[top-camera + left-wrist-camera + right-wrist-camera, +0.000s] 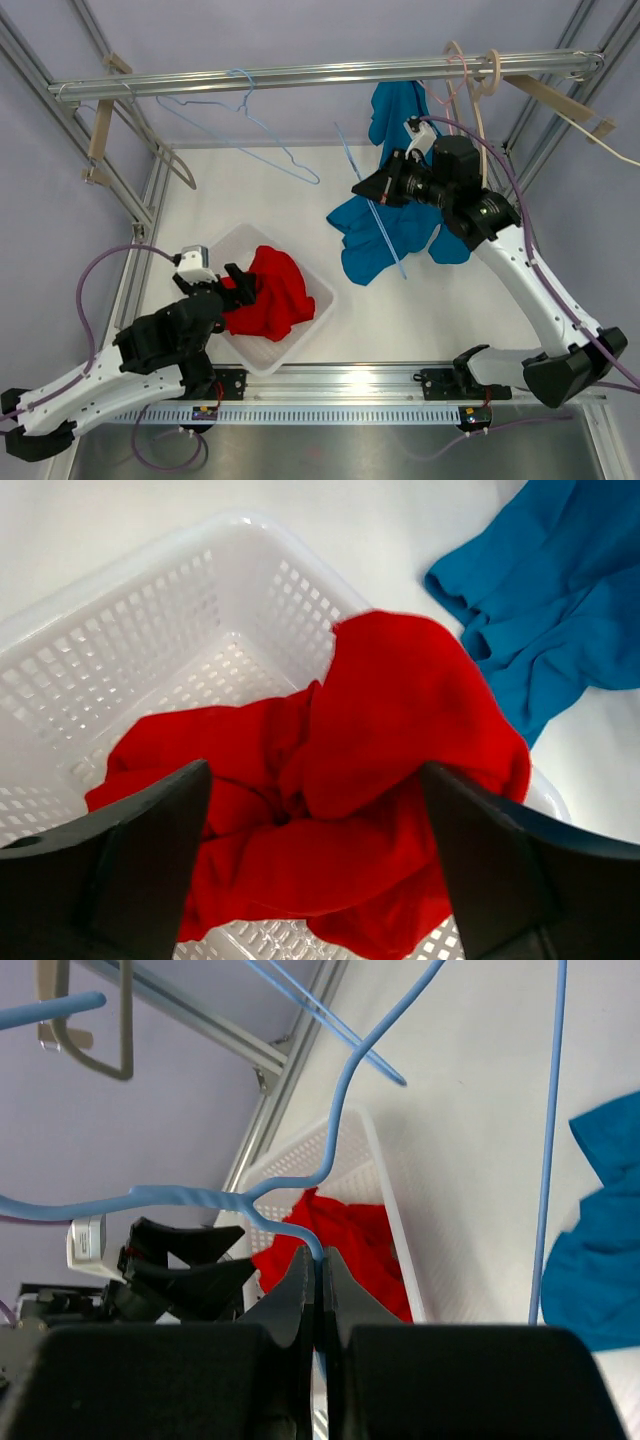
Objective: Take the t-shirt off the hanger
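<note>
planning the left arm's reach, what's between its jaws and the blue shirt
The red shirt heaped in the white basket, then the basket's rim and a strip of bare table before the blue shirt. The left wrist view shows it.

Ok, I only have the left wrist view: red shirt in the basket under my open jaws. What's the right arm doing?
Observer: The right gripper is shut on a blue wire hanger, held above the table.
Operator: Is the blue shirt on it?
Observer: The wire seen from the right wrist is bare. The blue shirt is spread on the table, with one hanger wire crossing over it.
Operator: Any other hangers?
Observer: A spare hanger, also blue wire, hangs from the rail at far left.
</note>
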You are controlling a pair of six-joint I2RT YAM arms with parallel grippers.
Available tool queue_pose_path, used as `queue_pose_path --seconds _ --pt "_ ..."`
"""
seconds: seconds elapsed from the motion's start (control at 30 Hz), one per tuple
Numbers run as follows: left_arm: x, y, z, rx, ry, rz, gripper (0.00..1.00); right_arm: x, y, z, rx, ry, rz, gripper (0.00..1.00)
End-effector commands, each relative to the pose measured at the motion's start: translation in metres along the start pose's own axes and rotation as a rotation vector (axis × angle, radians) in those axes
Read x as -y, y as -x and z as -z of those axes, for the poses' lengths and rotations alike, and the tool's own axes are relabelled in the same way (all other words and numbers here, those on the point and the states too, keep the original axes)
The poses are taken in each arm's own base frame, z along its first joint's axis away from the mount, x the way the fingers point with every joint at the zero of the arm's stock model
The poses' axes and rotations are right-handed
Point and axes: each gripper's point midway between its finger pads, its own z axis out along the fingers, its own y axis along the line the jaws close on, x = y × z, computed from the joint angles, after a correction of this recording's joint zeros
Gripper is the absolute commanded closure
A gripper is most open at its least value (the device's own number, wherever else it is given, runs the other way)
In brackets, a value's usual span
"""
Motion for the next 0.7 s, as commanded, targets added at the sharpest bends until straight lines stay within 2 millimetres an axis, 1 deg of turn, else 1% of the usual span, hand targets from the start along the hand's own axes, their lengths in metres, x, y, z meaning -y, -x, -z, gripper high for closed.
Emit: queue_pose_path --seconds 0.0,0.03,0.07,0.1,0.13,0.17,0.2,0.23,0.27,0.3,0.37,0.4,0.43,0.47,0.53,0.57,0.6,0.63,0.67 --pt "-0.009 0.039 0.012 0.135 0.013 0.156 0.05 -0.05 0.069 0.005 0.223 0.152 0.01 1.0" --pt "-0.009 0.049 0.018 0.155 -0.001 0.172 0.02 -0.052 0.073 0.002 0.231 0.158 0.002 1.0" --pt "-0.011 0.059 0.026 0.181 -0.026 0.206 0.01 -0.051 0.079 -0.009 0.238 0.16 -0.02 1.0" --pt "-0.01 0.065 0.031 0.191 -0.051 0.221 0.01 -0.057 0.087 -0.011 0.253 0.175 -0.023 1.0" --pt "-0.01 0.078 0.039 0.211 -0.08 0.234 0.01 -0.062 0.091 -0.015 0.261 0.183 -0.026 1.0" --pt "-0.011 0.087 0.047 0.229 -0.107 0.254 0.01 -0.06 0.092 -0.027 0.251 0.178 -0.039 1.0" --pt "-0.008 0.093 0.053 0.229 -0.139 0.253 0.01 -0.067 0.099 -0.028 0.264 0.192 -0.034 1.0" --pt "-0.007 0.099 0.058 0.238 -0.159 0.226 0.01 -0.07 0.101 -0.031 0.27 0.196 -0.034 1.0" --pt "-0.005 0.111 0.066 0.249 -0.189 0.224 0.01 -0.071 0.1 -0.041 0.262 0.198 -0.038 1.0" --pt "0.003 0.112 0.071 0.233 -0.238 0.201 0.01 -0.079 0.107 -0.04 0.28 0.212 -0.032 1.0" --pt "0.01 0.118 0.078 0.231 -0.286 0.133 0.01 -0.081 0.115 -0.051 0.302 0.204 -0.034 1.0" --pt "0.018 0.114 0.079 0.21 -0.32 0.099 0.01 -0.077 0.117 -0.057 0.308 0.19 -0.038 1.0" --pt "0.02 0.112 0.078 0.205 -0.331 0.058 0.01 -0.072 0.122 -0.062 0.327 0.164 -0.05 1.0" --pt "0.022 0.11 0.077 0.199 -0.338 0.037 0.01 -0.068 0.127 -0.072 0.335 0.148 -0.055 1.0" --pt "0.024 0.1 0.074 0.184 -0.35 0.001 0.01 -0.062 0.131 -0.083 0.336 0.123 -0.063 1.0" --pt "0.025 0.097 0.072 0.182 -0.354 -0.01 0.01 -0.052 0.128 -0.096 0.321 0.1 -0.075 1.0" --pt "0.027 0.088 0.067 0.173 -0.362 -0.02 0.01 -0.056 0.133 -0.098 0.328 0.107 -0.075 1.0" --pt "0.027 0.087 0.068 0.182 -0.378 -0.013 0.01 -0.056 0.135 -0.101 0.329 0.11 -0.076 1.0" --pt "0.029 0.086 0.069 0.182 -0.395 -0.012 0.01 -0.051 0.133 -0.109 0.319 0.105 -0.085 1.0"
